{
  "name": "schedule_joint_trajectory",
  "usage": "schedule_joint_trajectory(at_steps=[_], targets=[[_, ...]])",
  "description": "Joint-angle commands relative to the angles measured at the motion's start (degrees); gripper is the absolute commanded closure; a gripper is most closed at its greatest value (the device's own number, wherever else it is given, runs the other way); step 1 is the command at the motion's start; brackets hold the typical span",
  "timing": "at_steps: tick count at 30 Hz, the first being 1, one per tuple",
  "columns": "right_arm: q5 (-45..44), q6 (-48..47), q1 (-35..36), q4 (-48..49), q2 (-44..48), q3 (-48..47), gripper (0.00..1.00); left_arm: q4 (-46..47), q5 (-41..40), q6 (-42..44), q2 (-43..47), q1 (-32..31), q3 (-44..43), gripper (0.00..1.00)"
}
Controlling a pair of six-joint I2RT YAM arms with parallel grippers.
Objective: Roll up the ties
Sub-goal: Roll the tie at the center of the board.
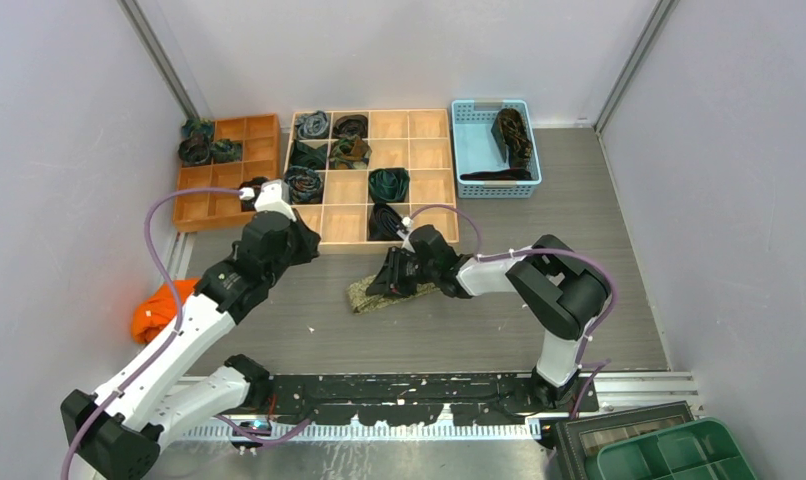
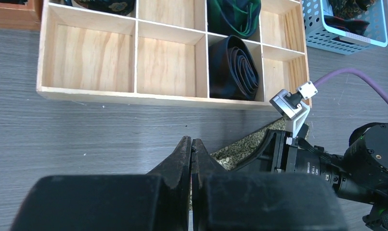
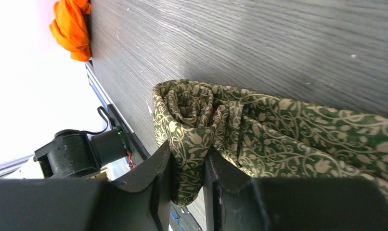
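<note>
The olive-gold tie (image 1: 374, 297) lies on the table in front of the wooden tray, partly rolled. In the right wrist view its coiled end (image 3: 185, 108) sits between my fingers and the rest of the strip (image 3: 303, 134) trails away flat. My right gripper (image 3: 187, 159) is shut on that coil; it also shows in the top view (image 1: 394, 275). My left gripper (image 2: 192, 144) is shut and empty, hovering just left of the tie's edge (image 2: 240, 150); in the top view it (image 1: 307, 245) is near the tray's front.
The wooden compartment tray (image 1: 451, 180) holds several rolled ties, among them a dark green one (image 1: 389, 183) and a black one (image 2: 233, 67). An orange tray (image 1: 239, 165) stands left. A blue basket (image 1: 474, 150) holds dark ties. An orange cloth (image 1: 159, 305) lies at the left edge.
</note>
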State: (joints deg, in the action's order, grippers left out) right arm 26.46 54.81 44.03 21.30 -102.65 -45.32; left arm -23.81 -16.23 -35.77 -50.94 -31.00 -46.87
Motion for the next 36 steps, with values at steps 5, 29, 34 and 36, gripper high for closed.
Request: schedule_joint_trajectory(at_steps=[5,29,34,36], targets=[[-3.89,-5.18,-0.96,-7.4,4.0,-1.05,0.48,7.14,3.48,-0.61,-2.82,0.15,1.87,1.0],[-12.87,-12.99,-0.73,-26.73,9.68,-7.91,0.43,27.08,13.89,0.34,-22.92,0.07,8.04,1.0],[-17.62,-13.42,1.74,-29.02,18.87,-6.61,0.41,31.34,15.67,1.58,-29.22,0.18,8.26,1.0],[-20.97,-13.94,3.24,-33.03,21.85,-6.52,0.42,32.94,17.73,1.87,-31.48,0.14,8.35,1.0]])
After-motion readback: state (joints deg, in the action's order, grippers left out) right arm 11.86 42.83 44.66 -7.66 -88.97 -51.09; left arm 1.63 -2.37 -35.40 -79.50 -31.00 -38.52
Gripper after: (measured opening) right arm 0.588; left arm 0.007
